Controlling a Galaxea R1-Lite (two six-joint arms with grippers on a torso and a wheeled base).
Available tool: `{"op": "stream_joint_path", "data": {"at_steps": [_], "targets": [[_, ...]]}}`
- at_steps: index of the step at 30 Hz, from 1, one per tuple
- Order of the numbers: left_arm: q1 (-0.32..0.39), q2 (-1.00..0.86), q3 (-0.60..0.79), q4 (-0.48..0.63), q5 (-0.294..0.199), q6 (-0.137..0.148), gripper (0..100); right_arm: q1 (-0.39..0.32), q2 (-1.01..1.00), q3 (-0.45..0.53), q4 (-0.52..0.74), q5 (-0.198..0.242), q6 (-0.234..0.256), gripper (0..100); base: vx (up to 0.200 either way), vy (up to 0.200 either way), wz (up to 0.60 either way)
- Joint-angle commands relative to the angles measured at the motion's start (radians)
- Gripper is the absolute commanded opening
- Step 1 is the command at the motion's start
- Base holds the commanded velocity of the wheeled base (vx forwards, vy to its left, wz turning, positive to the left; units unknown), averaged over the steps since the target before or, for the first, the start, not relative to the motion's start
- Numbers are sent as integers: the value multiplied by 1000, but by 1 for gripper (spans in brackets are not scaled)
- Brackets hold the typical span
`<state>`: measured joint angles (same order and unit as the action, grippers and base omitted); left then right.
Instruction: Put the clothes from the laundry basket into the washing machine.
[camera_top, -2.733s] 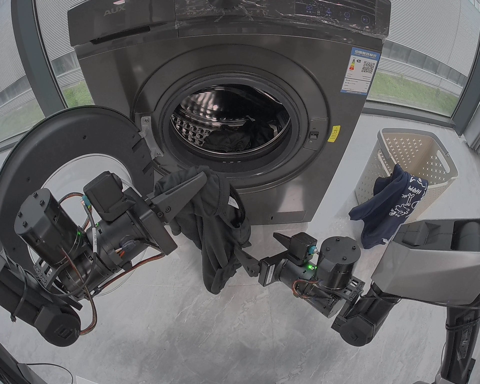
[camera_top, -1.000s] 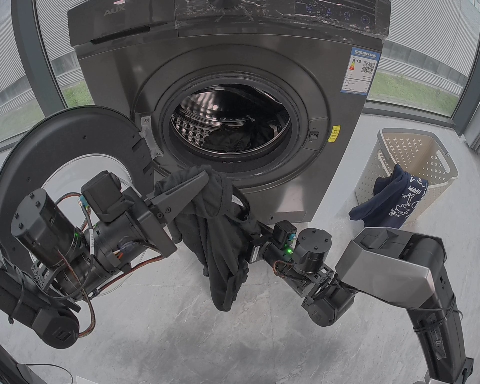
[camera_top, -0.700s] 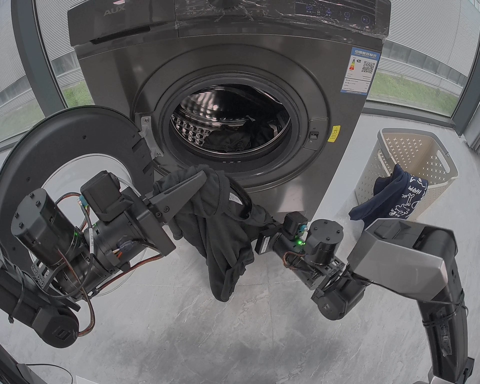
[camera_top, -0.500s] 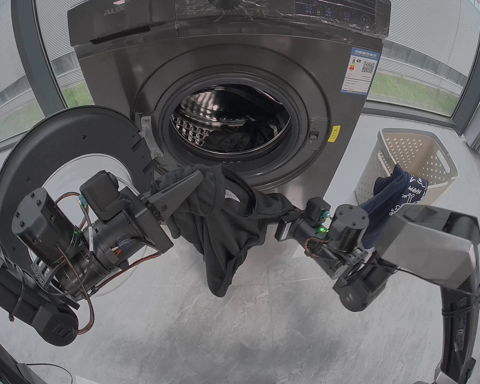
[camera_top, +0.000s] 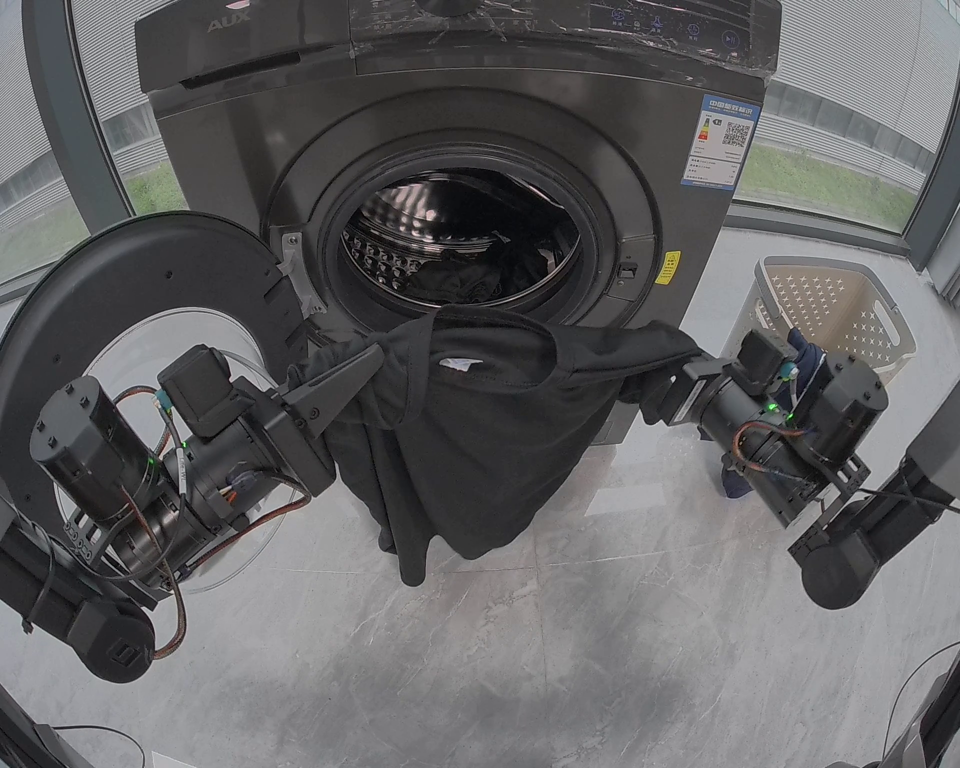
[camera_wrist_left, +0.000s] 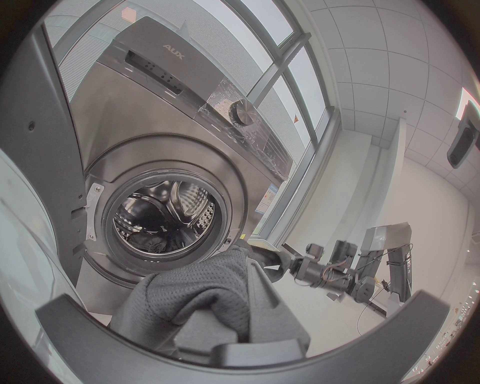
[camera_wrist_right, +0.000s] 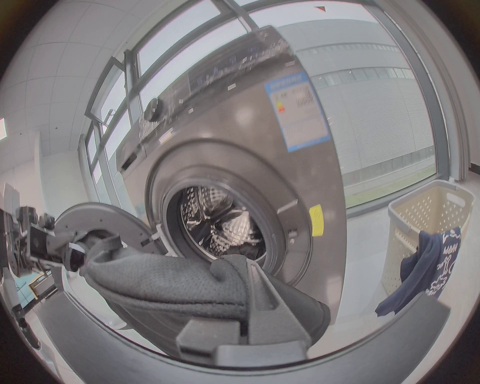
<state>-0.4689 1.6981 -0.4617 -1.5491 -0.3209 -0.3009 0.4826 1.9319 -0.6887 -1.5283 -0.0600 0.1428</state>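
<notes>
We see the washing machine (camera_top: 660, 180) with its drum mouth (camera_top: 460, 240) open just beyond and above our fingers. The black shirt (camera_top: 470, 440) hangs stretched between them, long axis crosswise to the mouth; the left gripper (camera_top: 362, 365) and right gripper (camera_top: 675, 385) each pinch one shoulder, seemingly equally near, though cloth hides the fingertips.

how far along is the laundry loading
Done: dark clothes lie in the washing machine drum. In hand: a black shirt held stretched between the left gripper and right gripper, before the opening. Left: loading it, then the navy garment draped over the laundry basket rim.
</notes>
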Motion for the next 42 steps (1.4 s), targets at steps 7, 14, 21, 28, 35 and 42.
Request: {"op": "stream_joint_path", "data": {"at_steps": [7, 14, 21, 28, 35, 42], "targets": [[7, 48, 15, -2, 0, 5, 0, -35, -87, 0, -3, 3, 1, 0, 0, 0, 0], [7, 48, 23, 0, 0, 5, 0, -30, -87, 3, -3, 5, 1, 0, 0, 0, 0], [6, 49, 29, 0, -1, 3, 0, -24, -88, 2, -12, 5, 1, 0, 0, 0, 0], [9, 49, 26, 0, 0, 0, 0, -21, -90, -2, -12, 6, 1, 0, 0, 0, 0], [53, 29, -22, -2, 2, -1, 0, -21, -131, -38, -12, 0, 1, 0, 0, 0, 0], [49, -14, -45, -2, 26, -6, 0, -16, -149, -37, -12, 0, 1, 0, 0, 0, 0]]}}
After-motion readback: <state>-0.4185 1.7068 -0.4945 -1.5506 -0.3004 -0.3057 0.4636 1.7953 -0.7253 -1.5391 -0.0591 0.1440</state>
